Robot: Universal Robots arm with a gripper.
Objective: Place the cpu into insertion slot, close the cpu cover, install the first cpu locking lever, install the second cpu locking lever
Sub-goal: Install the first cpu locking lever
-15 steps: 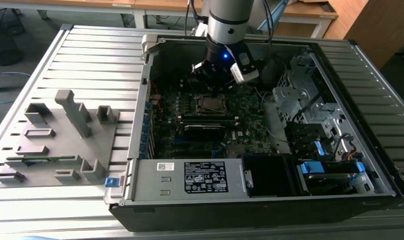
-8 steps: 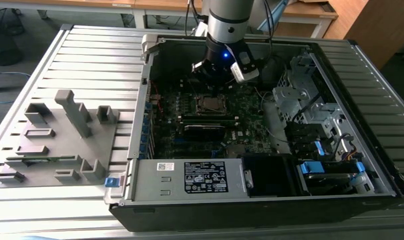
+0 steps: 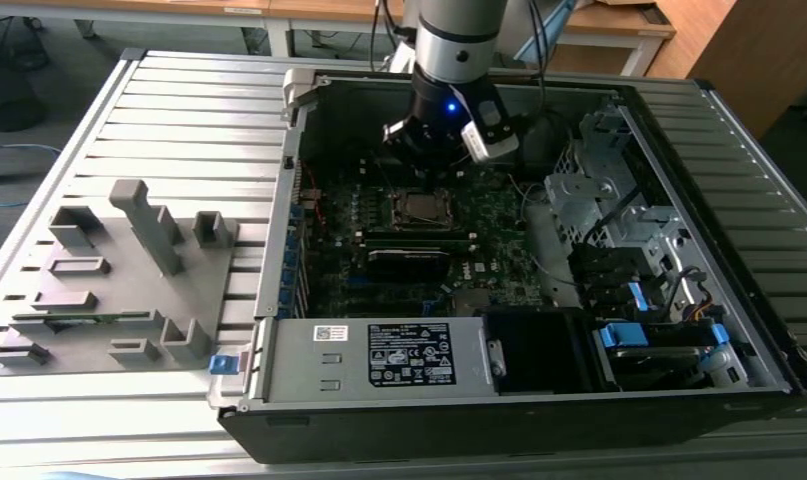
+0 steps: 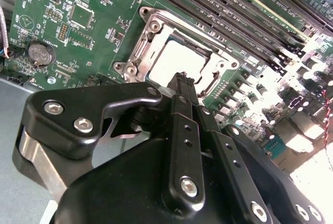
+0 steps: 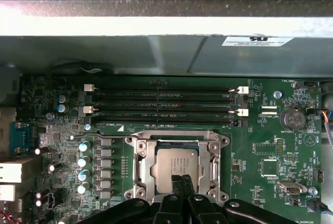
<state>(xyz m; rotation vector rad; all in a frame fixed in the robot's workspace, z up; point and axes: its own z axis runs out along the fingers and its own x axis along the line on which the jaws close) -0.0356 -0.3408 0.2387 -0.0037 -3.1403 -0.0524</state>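
The cpu (image 5: 176,164) (image 4: 174,60), a silver-grey square, lies in the insertion slot (image 3: 421,208) on the green motherboard. The silvery cpu cover (image 5: 141,167) (image 4: 156,31) lies flat around it as a frame. A thin metal lever (image 5: 112,136) sticks out from the socket's corner, alongside the memory slots. My gripper (image 5: 181,180) (image 4: 182,78) (image 3: 437,160) hangs just above the socket. Its black fingers are shut together with nothing between them, and the tips point at the cpu's edge.
Long black memory slots (image 5: 161,104) lie beside the socket, with the case wall (image 5: 156,52) behind them. Inside the case stand a power supply (image 3: 376,355) and a metal drive cage (image 3: 603,200). A grey holder fixture (image 3: 123,270) sits at the exterior view's left.
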